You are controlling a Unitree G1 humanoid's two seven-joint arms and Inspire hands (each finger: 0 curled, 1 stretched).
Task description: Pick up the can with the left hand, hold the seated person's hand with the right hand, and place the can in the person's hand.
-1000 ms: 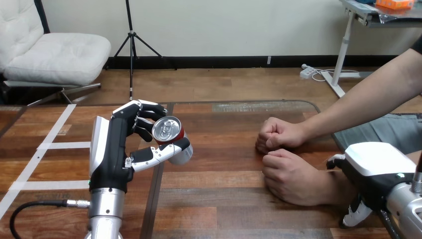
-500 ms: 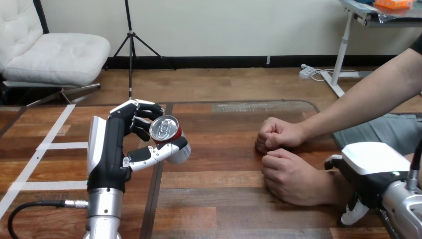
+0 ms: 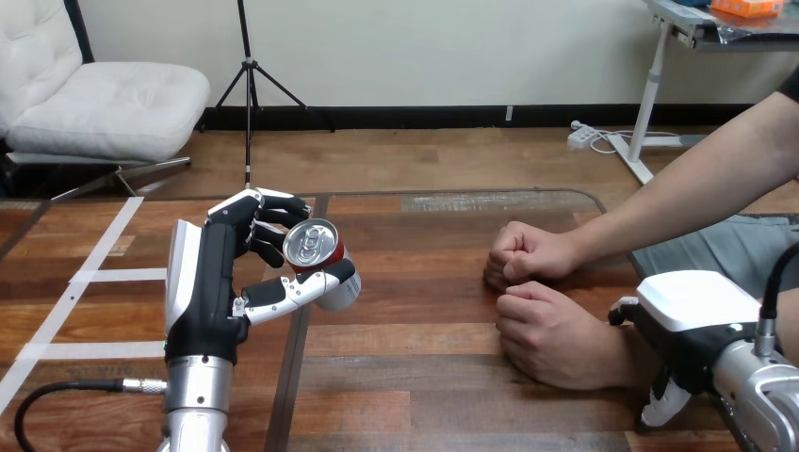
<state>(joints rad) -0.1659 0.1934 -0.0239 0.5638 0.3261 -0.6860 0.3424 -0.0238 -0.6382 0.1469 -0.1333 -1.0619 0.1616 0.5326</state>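
— Where is the can?
— The can (image 3: 316, 254) is in my left hand (image 3: 212, 282), held above the left part of the table (image 3: 424, 395). It is tilted, with its silver top facing me. My fingers curl behind it and my thumb crosses its front.
— And the person?
— Two closed hands rest on the wood at the right, well apart from the can: the farther hand (image 3: 523, 254) and the nearer hand (image 3: 551, 334), close together.
— Your right hand?
— My right hand (image 3: 693, 334) sits at the wrist of the nearer hand, white back up. Whether it grips that wrist I cannot tell.
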